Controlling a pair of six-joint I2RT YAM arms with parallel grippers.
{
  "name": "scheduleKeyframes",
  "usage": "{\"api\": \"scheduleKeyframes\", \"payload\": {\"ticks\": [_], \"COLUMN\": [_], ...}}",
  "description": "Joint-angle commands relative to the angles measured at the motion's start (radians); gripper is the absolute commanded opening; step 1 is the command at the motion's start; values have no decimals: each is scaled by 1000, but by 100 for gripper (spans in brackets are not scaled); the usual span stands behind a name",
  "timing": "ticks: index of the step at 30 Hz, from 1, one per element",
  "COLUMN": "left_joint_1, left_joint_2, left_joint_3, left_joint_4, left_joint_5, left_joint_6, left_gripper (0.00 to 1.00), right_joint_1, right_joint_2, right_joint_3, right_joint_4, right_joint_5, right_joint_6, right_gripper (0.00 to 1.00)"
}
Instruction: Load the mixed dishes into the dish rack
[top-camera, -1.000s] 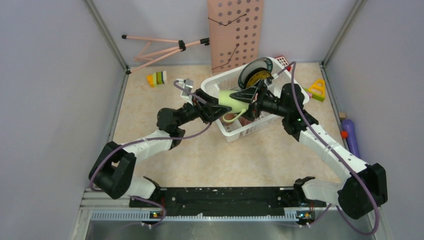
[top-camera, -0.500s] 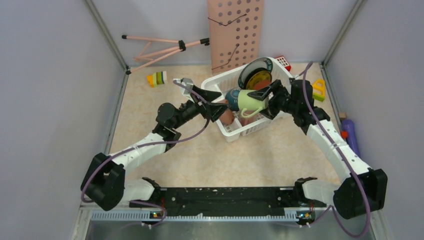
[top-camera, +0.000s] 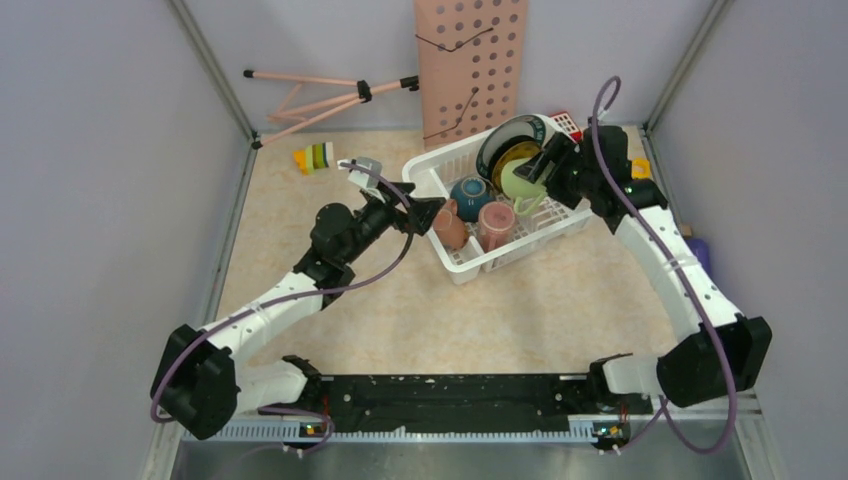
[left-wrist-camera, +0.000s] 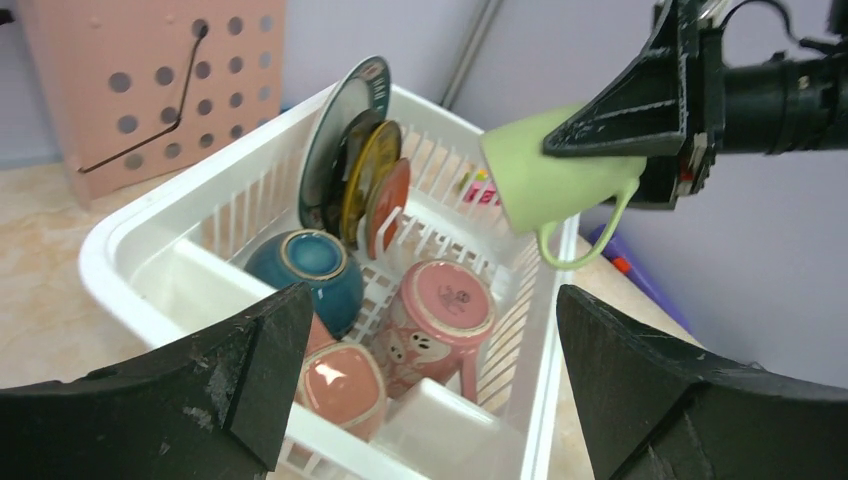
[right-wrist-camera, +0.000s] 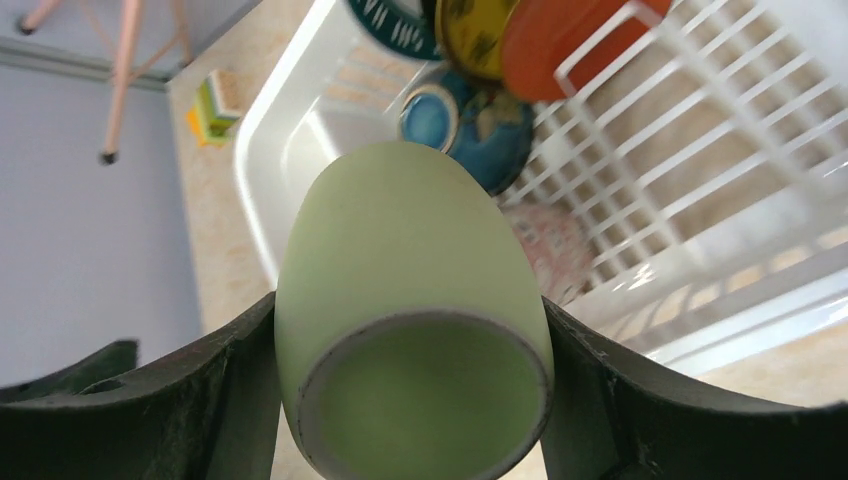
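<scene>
Green mug (top-camera: 520, 181) is in the air over the far right part of the dish rack (top-camera: 455, 263), beside the upright plates (top-camera: 515, 150). Right gripper (top-camera: 538, 168) is clamped on its body, one finger on each side.

Right wrist view: the mug's base faces the camera and its mouth points down into the rack; the handle is hidden. Left wrist view: the handle (left-wrist-camera: 580, 240) hangs underneath, and the mug's long axis runs nearly level, mouth tipped slightly down toward the left arm.

Left gripper (top-camera: 425, 212) has its jaws wide apart and holds nothing, just outside the rack's left rim. Teal bowl (left-wrist-camera: 300, 270) and pink cups (left-wrist-camera: 440, 312) lie in the rack below.
</scene>
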Motion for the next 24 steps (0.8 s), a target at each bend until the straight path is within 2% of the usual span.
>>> {"api": "scheduleKeyframes", "payload": {"ticks": [1,4,7,12,17,19,24], "left_joint_1": [-2,-3,-1,0,0,3,9], "left_joint_2": [-29,-29,-19,-13,17,34,35], "left_joint_3": [56,66,75,53,30,38,41], "left_joint_4": [-104,-146,-187,-195,-179,-186,-185], "left_joint_5": [-112,-181,-261,-286,-306,-293,-276], "left_joint_6": [56,61,53,36,-5,-26,-68], "left_gripper": [96,96,95,93,92,88,88], "right_joint_1": [-11,-11,-10,3,69,80,107], "right_joint_2": [82,123,168,250,301,317,335], "right_joint_3": [184,211,227,235,204,199,182], "right_joint_4": [-43,-28,-25,-10,84,132,180], "right_joint_5": [213,177,221,247,324,287,175], "right_joint_6": [-280,-420,-489,-580,-650,-686,-727], "right_gripper": [0,0,0,0,0,0,0]}}
